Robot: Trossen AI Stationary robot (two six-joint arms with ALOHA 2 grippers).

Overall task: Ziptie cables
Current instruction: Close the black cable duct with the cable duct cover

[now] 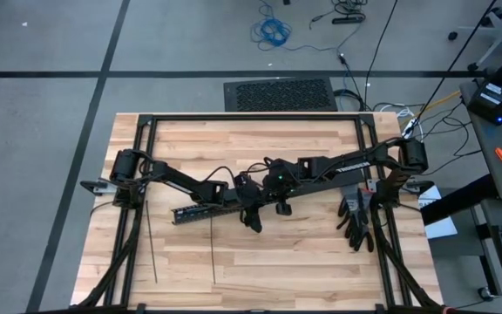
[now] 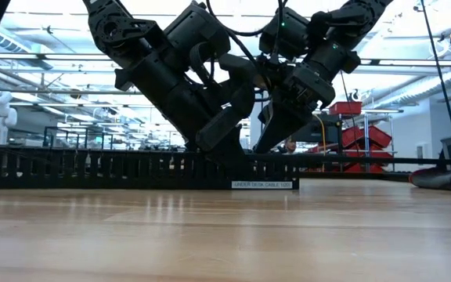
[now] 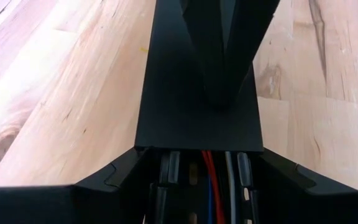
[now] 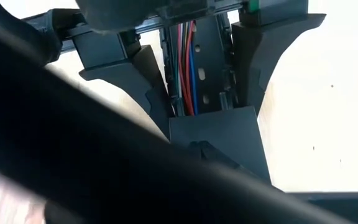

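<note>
A long black slotted duct point(image 1: 200, 213) lies across the table's middle. Thin red, blue and grey cables point(image 3: 211, 186) run along inside it. A flat black cover point(image 3: 191, 118) lies on the duct's top just beyond them. My left gripper point(image 3: 201, 169) straddles the duct where the cables show. My right gripper point(image 3: 219, 93) is shut, its tip on the cover. Two thin dark zipties point(image 1: 151, 249) point(image 1: 213, 255) lie flat on the wood near the front left, touched by nothing. My left gripper holds the duct's two slotted side walls point(image 4: 166, 93) between its fingers point(image 3: 120, 177), one finger outside each wall. It comes slanting down from the table's left, along the duct, which stays flat on the table. My right gripper presses its shut fingertips point(image 3: 219, 99) down on the flat cover's top point(image 3: 185, 124). It comes slanting down from the table's right, and the cover lies on the duct.
Black gloves point(image 1: 358, 220) lie on the wood at the right. A black metal frame point(image 1: 251, 117) borders the tabletop. Bare wood stretches in front of the duct point(image 2: 225, 235).
</note>
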